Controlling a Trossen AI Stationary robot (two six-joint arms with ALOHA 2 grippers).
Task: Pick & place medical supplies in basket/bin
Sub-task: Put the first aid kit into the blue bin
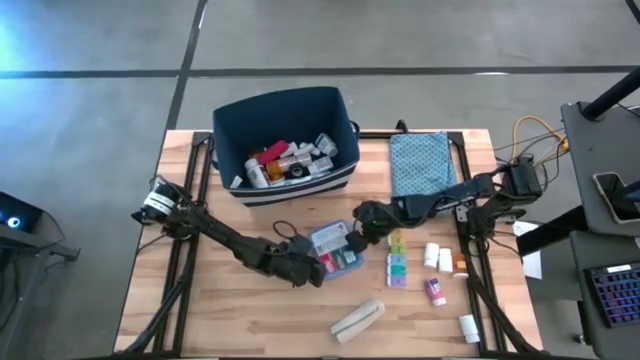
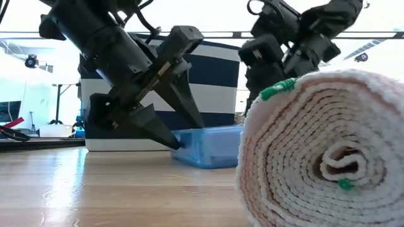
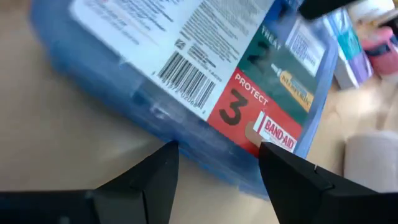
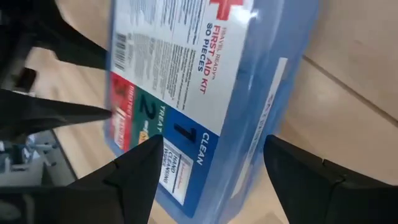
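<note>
The blue-red flat box, a first aid kit, lies flat on the table in front of the navy bin, which holds white bottles and tubes. My left gripper is open at the box's near-left end, one finger on each side of its corner. My right gripper is at the far-right end, its fingers astride the box. The rainbow pill organizer, white bottles and the beige bandage roll lie on the table. My left gripper comes slanting down from the table's left, and in the low view its lower fingertip stands right at the box's end. I cannot tell whether it touches. My right gripper's fingers flank the box's other end, and touch cannot be told there either.
The teal patterned pouch lies right of the bin. A small pink-capped item and a white tube sit near the right edge. The bandage roll fills the low view's right side. Bare wood lies at the table's near left.
</note>
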